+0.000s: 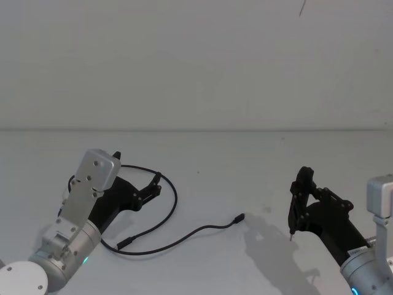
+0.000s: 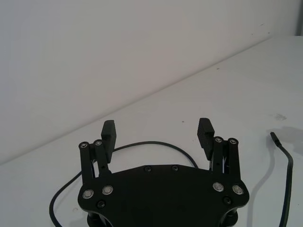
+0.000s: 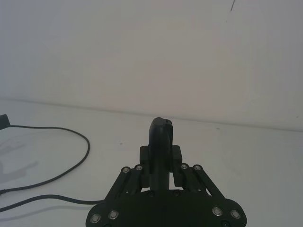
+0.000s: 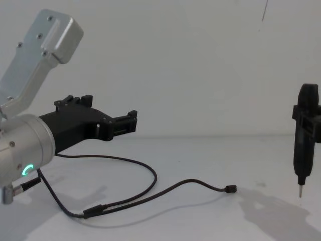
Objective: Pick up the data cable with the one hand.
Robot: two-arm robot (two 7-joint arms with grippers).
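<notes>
Nearest: left arm's silver cylinder (image 4: 22, 145) with its green ring (image 4: 27, 169) lit, low at the left of the chest view.

Just past it, on the white table (image 1: 233, 160), lies the data cable (image 1: 196, 232). It is flat on the surface and nothing holds it. The long plug (image 4: 95, 211) rests near the left arm. The small plug (image 4: 230, 189) lies further right, towards the middle of the table. From the small plug the cable runs left, passes the long plug, and turns back under the left arm. It then sweeps round in a wide loop and returns to the long plug.

Left gripper (image 1: 136, 167): raised above the table, reaching forward over that loop. Fingers (image 2: 206, 130) are spread wide apart with nothing between them. In the left wrist view the far arc of the loop shows below and between the two fingers. The chest view shows a clear gap between gripper and cable.

Right gripper (image 1: 302, 193): well to the right of the small plug, clear of the cable. Fingers are closed on a black pen-shaped tool (image 4: 302, 145). The tool stands nearly upright, metal tip down and close to the table. Whether the tip touches cannot be told.

Farthest: plain pale wall (image 1: 196, 61) behind the table edge.
</notes>
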